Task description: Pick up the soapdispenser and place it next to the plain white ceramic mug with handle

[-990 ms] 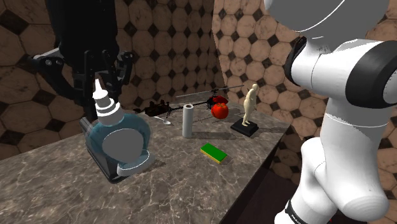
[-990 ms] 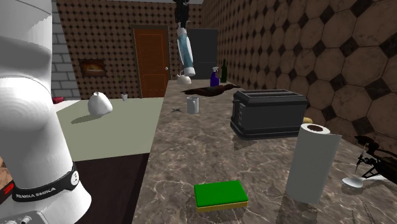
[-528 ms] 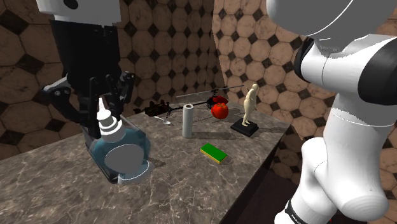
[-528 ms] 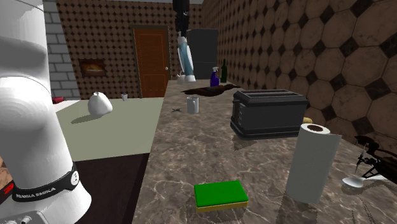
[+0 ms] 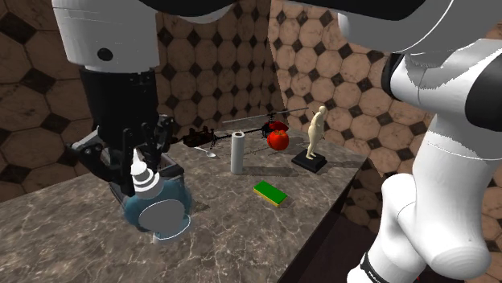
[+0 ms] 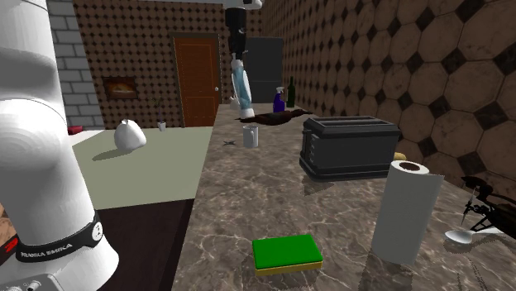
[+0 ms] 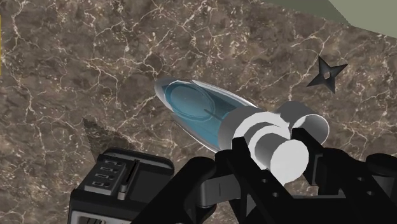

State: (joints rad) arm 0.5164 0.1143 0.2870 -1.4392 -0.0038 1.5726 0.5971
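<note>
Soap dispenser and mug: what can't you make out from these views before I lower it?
- Soap dispenser base: second exterior view, too far and small to tell its gap above the counter.
- Spacing from dispenser to mug: same view, one sits above the other in the picture, so depth cannot be judged.
- Mug handle: too small there to tell its facing.
- Pincer grip: wrist view, the pump head covers where it touches.

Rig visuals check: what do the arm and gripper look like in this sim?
Arm: glossy white, rounded, tube-like links with dark grey-to-black joints. A black band with white lettering rings it near the base. Gripper: all black, with a blocky body and two fingers. No loose cables are visible.
</note>
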